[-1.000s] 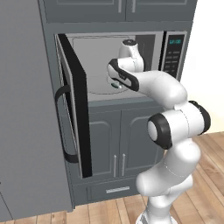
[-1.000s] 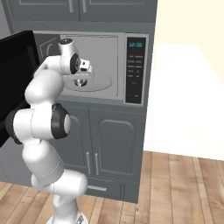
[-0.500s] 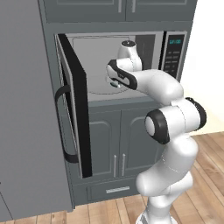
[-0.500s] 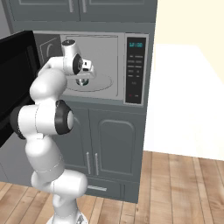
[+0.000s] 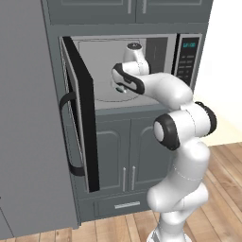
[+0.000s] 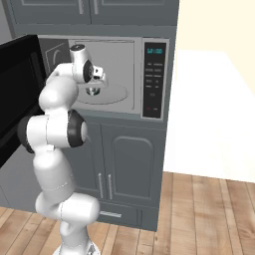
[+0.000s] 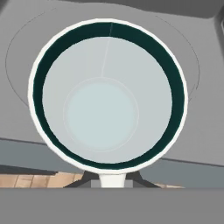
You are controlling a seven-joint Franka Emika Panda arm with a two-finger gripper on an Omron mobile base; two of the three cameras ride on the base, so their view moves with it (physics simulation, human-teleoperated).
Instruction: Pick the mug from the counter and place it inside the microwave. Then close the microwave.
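Arm: rose from base, elbow bent, forearm reached into the microwave (image 5: 142, 71) cavity; hand pointed down.
Claw (image 6: 93, 88): closed on the mug (image 7: 107, 96) at its handle side.
Mug: upright, seen from above, over the grey turntable (image 6: 112, 94); contact with it unclear.
Door (image 5: 81, 113): swung wide open, left.

**Hidden and cut-off parts**

Mug (image 7: 107, 103): outer wall and base unseen in the hand view; handle cut by the grey band at bottom. In both base views it is too small, masked by the hand. Finger tips hidden under the mug rim. Microwave door (image 6: 17, 94) cut by the left edge in the right base view.
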